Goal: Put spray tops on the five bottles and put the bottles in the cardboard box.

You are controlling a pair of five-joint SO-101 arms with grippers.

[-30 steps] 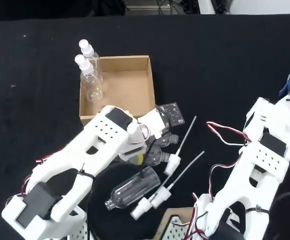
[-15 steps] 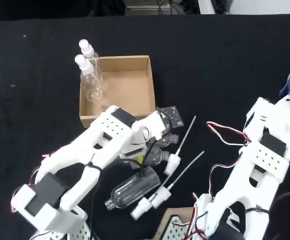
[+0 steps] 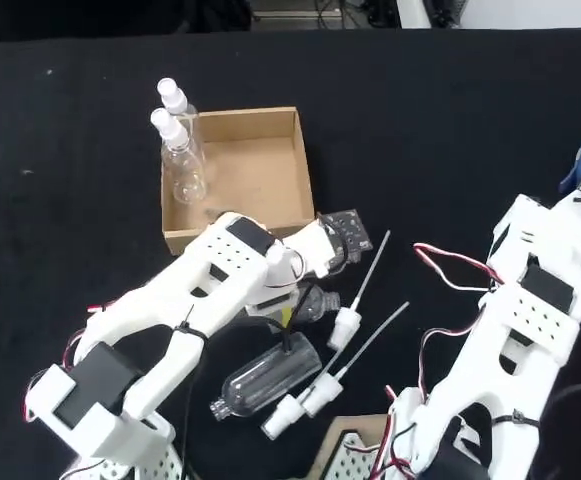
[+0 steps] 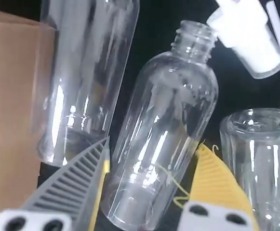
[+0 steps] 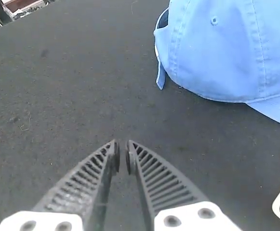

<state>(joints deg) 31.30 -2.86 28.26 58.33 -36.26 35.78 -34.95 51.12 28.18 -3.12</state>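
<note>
With the left gripper's [image 4: 152, 144] fingers partly open astride the uncapped bottle [image 4: 178, 96] lying on the bench [image 3: 470, 120] just beside the cardboard box [image 4: 9, 96], an off-centre squeeze on that slick round body could have squirted it into the neighbouring bottle [image 4: 82, 72] or the loose spray top [image 4: 246, 33].

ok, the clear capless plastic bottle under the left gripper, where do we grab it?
Grip the clear capless plastic bottle across its straight cylindrical body, coming down from above with the left gripper straddling it. It lies on its side; the shoulder tapers and neighbouring bottles crowd both flanks.
</note>
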